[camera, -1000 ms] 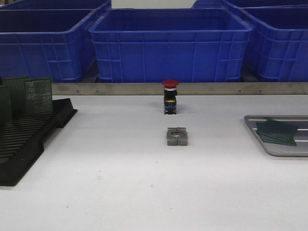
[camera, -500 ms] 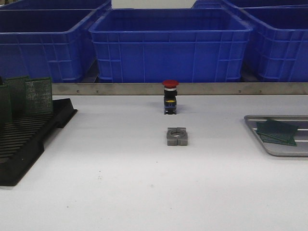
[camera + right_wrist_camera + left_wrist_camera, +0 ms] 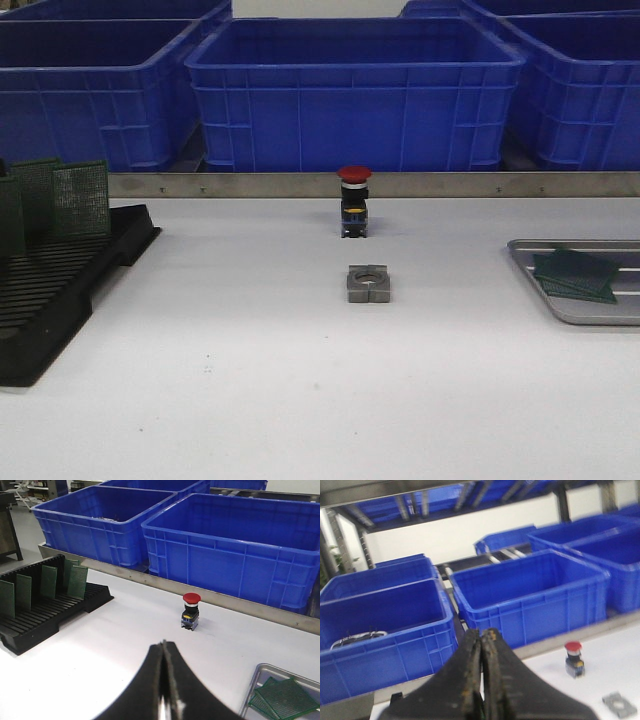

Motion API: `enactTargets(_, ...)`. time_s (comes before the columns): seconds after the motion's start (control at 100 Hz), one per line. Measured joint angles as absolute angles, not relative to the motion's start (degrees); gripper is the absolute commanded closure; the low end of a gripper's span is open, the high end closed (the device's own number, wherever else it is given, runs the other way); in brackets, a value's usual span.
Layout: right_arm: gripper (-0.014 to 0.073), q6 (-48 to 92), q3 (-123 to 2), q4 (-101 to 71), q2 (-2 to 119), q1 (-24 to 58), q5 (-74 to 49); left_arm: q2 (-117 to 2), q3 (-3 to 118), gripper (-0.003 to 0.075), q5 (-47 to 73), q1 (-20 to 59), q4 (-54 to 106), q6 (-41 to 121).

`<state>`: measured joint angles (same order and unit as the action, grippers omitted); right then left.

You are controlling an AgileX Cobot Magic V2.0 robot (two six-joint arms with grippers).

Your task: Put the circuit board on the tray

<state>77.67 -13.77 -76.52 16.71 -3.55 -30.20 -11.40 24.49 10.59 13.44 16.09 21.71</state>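
The silver-grey tray (image 3: 560, 305) lies at the table's right edge with two green circuit boards (image 3: 575, 272) stacked flat on it. It also shows in the right wrist view (image 3: 256, 676) with the boards (image 3: 285, 697). More green circuit boards (image 3: 80, 198) stand upright in the black slotted rack (image 3: 60, 290) at the left. Neither arm shows in the front view. My left gripper (image 3: 482, 632) is shut and held high, facing the blue crates. My right gripper (image 3: 163, 642) is shut above the bare table, left of the tray.
A red-capped push button (image 3: 353, 200) stands at the table's middle back, a grey metal block (image 3: 368, 283) in front of it. Blue plastic crates (image 3: 355, 95) line the back behind a metal rail (image 3: 300, 184).
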Motion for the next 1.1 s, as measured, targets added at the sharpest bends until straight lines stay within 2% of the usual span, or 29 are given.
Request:
enactTargets(0.09, 0.0706, 77.56, -13.77, -76.52, 16.71, -3.55, -30.28, -9.7, 21.08, 0.0741, 7.87, 12.76, 3.95, 8.46)
enactTargets(0.17, 0.0706, 77.56, -13.77, -76.41, 16.71, -3.55, -30.55, -8.39, 17.99, 0.0741, 7.45, 11.63, 0.0, 2.42)
enactTargets(0.56, 0.0706, 77.68, -13.77, -76.31, 16.71, -3.55, -30.69, -1.51, 0.19, 0.0741, 7.34, 2.76, 0.0, -6.08)
enactTargets(1.1, 0.0706, 77.69, -13.77, -76.2, 16.71, -3.55, -30.97, 0.3, -0.08, 0.0741, 9.58, 0.68, 0.0, -5.38)
